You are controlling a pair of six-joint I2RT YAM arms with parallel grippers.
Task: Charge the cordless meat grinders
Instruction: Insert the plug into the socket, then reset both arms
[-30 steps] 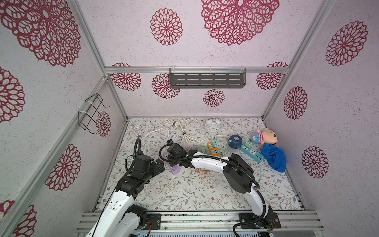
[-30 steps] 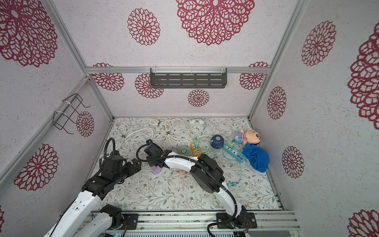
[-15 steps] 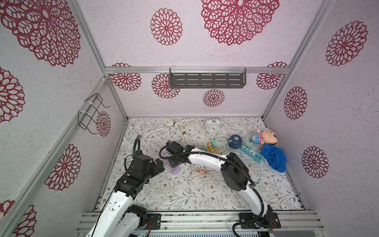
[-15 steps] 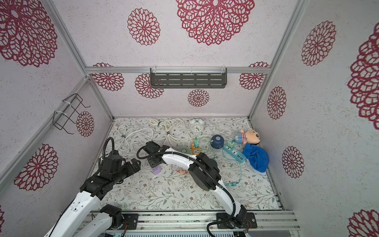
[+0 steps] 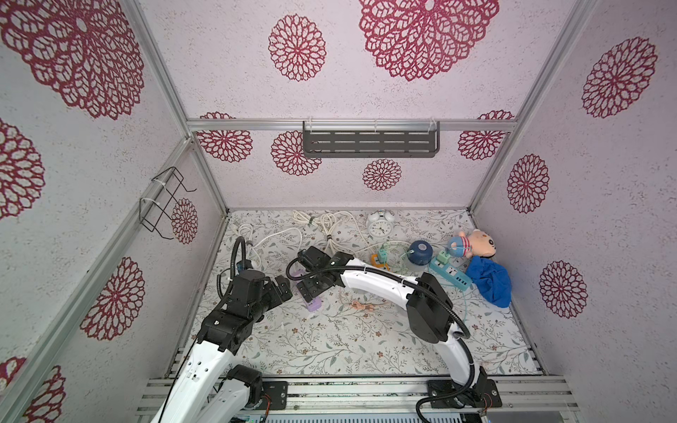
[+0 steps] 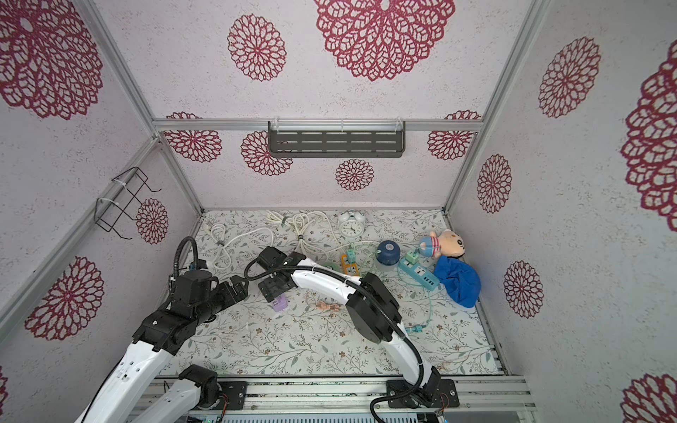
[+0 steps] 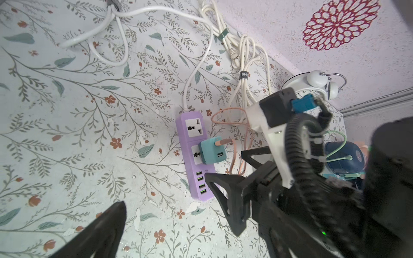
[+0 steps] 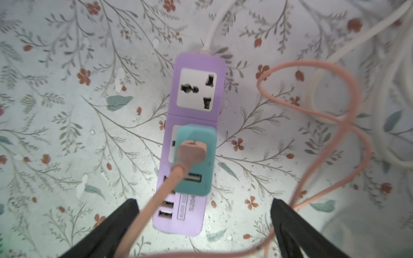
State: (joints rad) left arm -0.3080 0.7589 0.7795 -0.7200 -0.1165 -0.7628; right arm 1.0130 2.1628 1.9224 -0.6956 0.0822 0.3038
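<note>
A purple power strip [image 8: 196, 61] lies on the floral mat [image 5: 329, 348], left of centre — a teal adapter [image 8: 201, 136] sits in one socket, with a pink cable [image 8: 156, 201] plugged into it. At the far edge: a white alarm clock [image 5: 380, 225] and coiled white cords [image 5: 329, 223]. At right, a plush toy [image 5: 476, 247], blue cloth [image 5: 491, 280] and blue power strip [image 5: 450, 273].

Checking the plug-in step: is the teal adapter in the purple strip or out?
In: teal adapter sits seated in purple strip's second socket, pink cable plugged into it.
</note>
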